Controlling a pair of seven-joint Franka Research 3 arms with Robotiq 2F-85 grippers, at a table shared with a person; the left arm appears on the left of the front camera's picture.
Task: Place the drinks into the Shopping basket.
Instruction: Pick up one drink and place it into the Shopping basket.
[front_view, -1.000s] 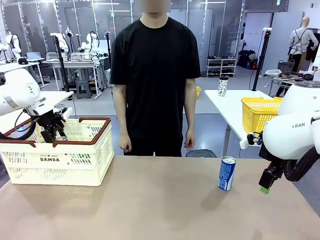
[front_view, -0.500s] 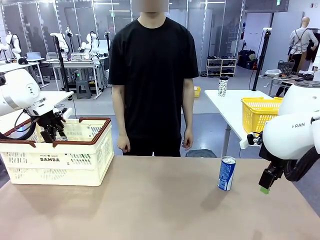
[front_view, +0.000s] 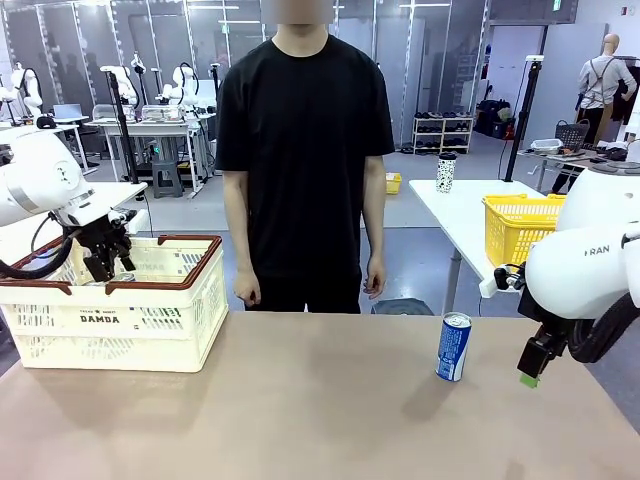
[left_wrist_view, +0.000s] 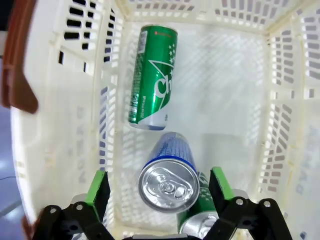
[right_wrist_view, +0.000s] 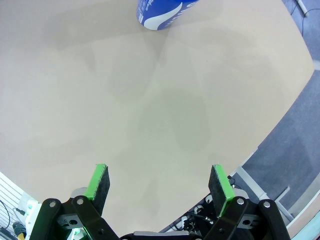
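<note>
Jaws apart on both: left tool (front_view: 105, 262) above the Shopping basket (front_view: 170, 285) with green can (left_wrist_view: 152, 77) and blue can (left_wrist_view: 167, 175) inside, right tool (front_view: 530, 370) near a standing blue can (front_view: 453, 347) on the worktop (front_view: 300, 420)

1. The left arm (front_view: 40, 175) has risen a little.
2. The left gripper (front_view: 105, 268) now hangs slightly higher over the basket (front_view: 150, 320).
3. The person (front_view: 305, 150) has shifted slightly to the left.

cream-white lattice plastic basket (front_view: 160, 325): reddish-brown rim, black print | green slim metal can (left_wrist_view: 152, 75): white lettering | blue slim metal can (front_view: 453, 347): white markings, silver top | flat tabletop (front_view: 300, 420): plain tan
</note>
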